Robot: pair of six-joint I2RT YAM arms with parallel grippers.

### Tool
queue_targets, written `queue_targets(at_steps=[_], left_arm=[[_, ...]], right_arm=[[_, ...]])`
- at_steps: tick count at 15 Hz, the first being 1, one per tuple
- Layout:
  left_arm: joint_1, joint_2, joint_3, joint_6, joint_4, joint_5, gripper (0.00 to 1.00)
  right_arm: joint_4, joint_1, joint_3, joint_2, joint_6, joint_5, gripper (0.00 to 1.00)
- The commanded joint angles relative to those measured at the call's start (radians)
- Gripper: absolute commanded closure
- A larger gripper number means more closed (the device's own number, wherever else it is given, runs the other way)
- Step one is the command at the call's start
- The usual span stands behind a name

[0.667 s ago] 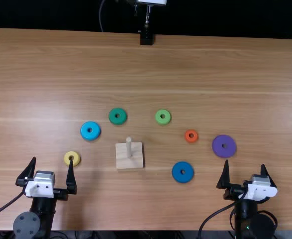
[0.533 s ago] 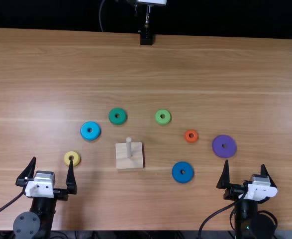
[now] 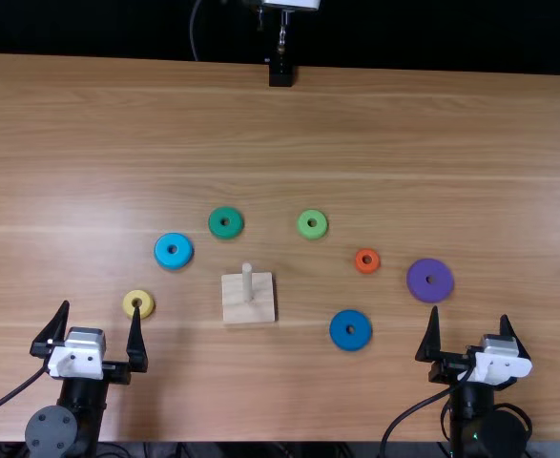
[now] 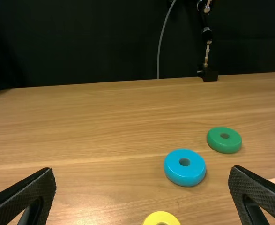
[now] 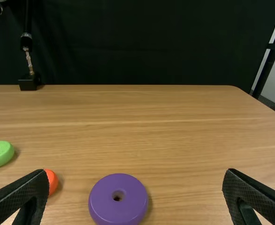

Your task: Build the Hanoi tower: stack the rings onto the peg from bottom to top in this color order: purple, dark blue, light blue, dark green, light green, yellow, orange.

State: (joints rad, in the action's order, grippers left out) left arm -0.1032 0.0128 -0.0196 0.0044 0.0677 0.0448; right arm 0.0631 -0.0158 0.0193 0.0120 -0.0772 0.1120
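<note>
"Gaping wide, both the left gripper (image 3: 102, 306) and the right gripper (image 3: 469, 313), holding nothing?"

"Yes. The purple ring (image 3: 418, 281) lies beyond the right one."

"And the peg (image 3: 247, 284)?"

"Bare: nothing stacked, all seven to go."

"Obstacles?"

"The orange ring (image 3: 359, 265) and dark blue ring (image 3: 340, 337) flank purple's route; I'd carry it high."

Lettering: we find none we can read, no labels, brands, numbers or signs.
</note>
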Motion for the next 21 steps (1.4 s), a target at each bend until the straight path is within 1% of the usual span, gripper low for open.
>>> queue_targets(at_steps=[1,9,10,11,13,14,17,21], left_arm=[[0.003,-0.013,0.02,0.014,0.011,-0.004,0.0],[0.003,-0.013,0.02,0.014,0.011,-0.004,0.0],[0.003,-0.013,0.02,0.014,0.011,-0.004,0.0],[0.003,-0.013,0.02,0.014,0.011,-0.004,0.0],[0.003,-0.013,0.02,0.014,0.011,-0.004,0.0],[0.003,-0.013,0.02,0.014,0.011,-0.004,0.0],[0.003,-0.013,0.02,0.014,0.011,-0.004,0.0],[0.003,-0.013,0.02,0.014,0.011,-0.004,0.0]], right_arm=[[0.021,-0.015,-0.013,-0.012,0.004,-0.003,0.0],[0.021,-0.015,-0.013,-0.012,0.004,-0.003,0.0],[0.017,-0.018,-0.013,-0.012,0.004,-0.002,0.0],[0.017,-0.044,-0.002,-0.012,-0.006,-0.002,0.0],[0.023,-0.058,0.136,-0.012,-0.004,-0.003,0.0],[0.019,-0.058,0.191,0.023,-0.002,-0.003,0.0],[0.015,-0.056,0.344,0.215,0.004,-0.002,0.0],[0.028,-0.052,0.561,0.566,0.0,-0.002,0.0]])
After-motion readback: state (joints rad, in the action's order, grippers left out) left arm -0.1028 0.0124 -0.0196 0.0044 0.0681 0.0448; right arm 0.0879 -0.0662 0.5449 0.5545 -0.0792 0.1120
